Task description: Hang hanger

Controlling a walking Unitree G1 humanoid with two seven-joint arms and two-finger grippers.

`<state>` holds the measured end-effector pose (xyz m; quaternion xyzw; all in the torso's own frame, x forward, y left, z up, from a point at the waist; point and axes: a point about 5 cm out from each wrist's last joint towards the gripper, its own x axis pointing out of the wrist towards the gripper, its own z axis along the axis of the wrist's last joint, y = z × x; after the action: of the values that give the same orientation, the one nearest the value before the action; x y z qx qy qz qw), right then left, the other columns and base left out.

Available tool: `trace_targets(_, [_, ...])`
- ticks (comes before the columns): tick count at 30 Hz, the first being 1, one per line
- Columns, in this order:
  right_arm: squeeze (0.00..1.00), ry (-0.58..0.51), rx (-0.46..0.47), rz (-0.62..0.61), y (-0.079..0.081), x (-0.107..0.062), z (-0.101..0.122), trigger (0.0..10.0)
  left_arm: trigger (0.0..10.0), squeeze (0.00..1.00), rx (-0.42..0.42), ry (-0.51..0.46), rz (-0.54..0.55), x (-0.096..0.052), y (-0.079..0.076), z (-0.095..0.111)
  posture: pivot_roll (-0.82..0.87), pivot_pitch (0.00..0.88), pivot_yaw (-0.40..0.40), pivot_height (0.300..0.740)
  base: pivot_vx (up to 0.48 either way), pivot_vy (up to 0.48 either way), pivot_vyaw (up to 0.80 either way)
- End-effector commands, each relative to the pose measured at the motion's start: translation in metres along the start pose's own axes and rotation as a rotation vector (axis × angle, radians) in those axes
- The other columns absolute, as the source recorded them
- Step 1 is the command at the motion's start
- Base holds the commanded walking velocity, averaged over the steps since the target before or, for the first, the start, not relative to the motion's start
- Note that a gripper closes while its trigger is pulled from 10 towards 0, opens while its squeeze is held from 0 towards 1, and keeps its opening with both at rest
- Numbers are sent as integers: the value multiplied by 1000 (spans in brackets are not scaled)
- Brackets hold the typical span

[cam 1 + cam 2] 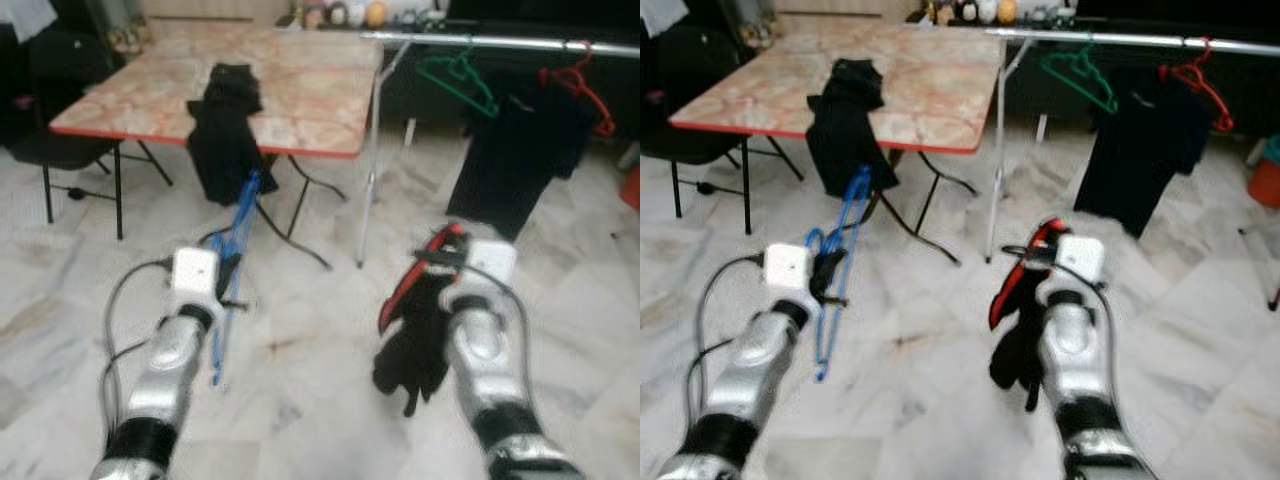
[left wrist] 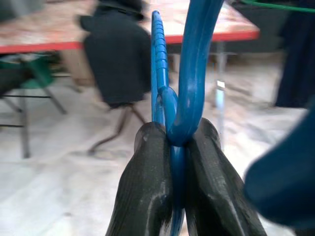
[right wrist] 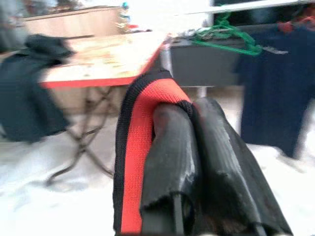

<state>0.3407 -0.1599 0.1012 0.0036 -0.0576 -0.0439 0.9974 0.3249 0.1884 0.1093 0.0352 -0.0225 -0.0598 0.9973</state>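
My left gripper (image 1: 232, 278) is shut on a blue plastic hanger (image 1: 236, 250), which hangs down along the arm; in the left wrist view the fingers (image 2: 147, 187) pinch the blue hanger (image 2: 189, 73). My right gripper (image 1: 437, 262) is shut on a black garment with a red band (image 1: 412, 330) that droops toward the floor; the right wrist view has the red band (image 3: 142, 147) draped over the fingers (image 3: 216, 162). A silver clothes rail (image 1: 500, 42) crosses the back right, carrying a green hanger (image 1: 460, 80) and a red hanger (image 1: 580, 85) with a dark shirt (image 1: 520, 150).
A marble-patterned folding table (image 1: 310, 100) with a red edge stands ahead on the left, a black garment (image 1: 225, 130) draped over its front edge. A black chair (image 1: 60, 110) is at far left. The rail's upright (image 1: 370, 180) stands beside the table. White marble floor lies between.
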Motion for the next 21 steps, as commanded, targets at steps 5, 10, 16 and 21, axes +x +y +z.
trace_targets(5, [0, -34, -14, -20, -8, 3, 8, 10000, 10000, 0, 19, 0, -24, 0, -6, -1, 72, 38, 51, 740, 0, 393, 0])
trace_targets(10, [0, -36, -23, -15, -8, 3, 8, 10000, 10000, 0, 23, -4, -36, 0, -9, -1, 71, 38, 52, 740, 0, 403, 0])
trace_targets(16, [0, -38, -23, -19, -8, 4, 8, 10000, 10000, 0, 23, -5, -38, 1, -9, 0, 71, 38, 52, 740, 0, 406, 0])
trace_targets(21, [0, -43, -23, -16, -7, 3, 9, 10000, 10000, 0, 25, -5, -42, 0, -11, -1, 68, 35, 51, 740, 0, 406, 0])
